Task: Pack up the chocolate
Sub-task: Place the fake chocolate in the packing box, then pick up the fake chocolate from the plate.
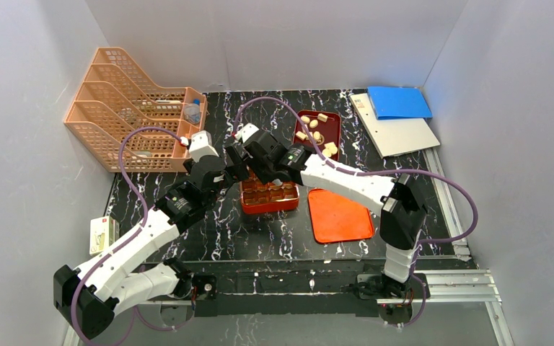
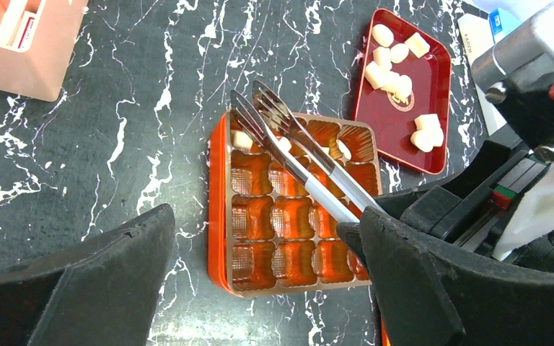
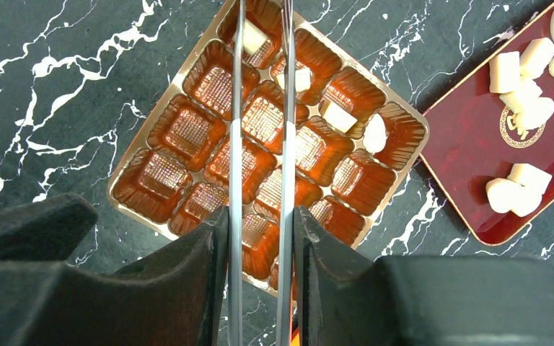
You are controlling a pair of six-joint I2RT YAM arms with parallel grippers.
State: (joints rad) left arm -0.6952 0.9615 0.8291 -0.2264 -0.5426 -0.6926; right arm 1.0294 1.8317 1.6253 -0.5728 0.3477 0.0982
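Overhead, open table (image 1: 260,241) fronts the box (image 1: 267,202), walls (image 1: 29,108) close on both sides; chocolate (image 1: 316,135) lies in the tray (image 1: 334,122). Left wrist: left gripper (image 2: 256,223) gapes wide, empty. Right wrist: right gripper (image 3: 260,216) pinches tongs (image 3: 236,144) above the box, four cells filled.

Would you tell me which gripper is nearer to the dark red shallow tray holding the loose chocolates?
Right. The right gripper, shut on metal tongs above the orange compartmented box, sits just left of the dark red shallow tray; the open left gripper hovers farther left.
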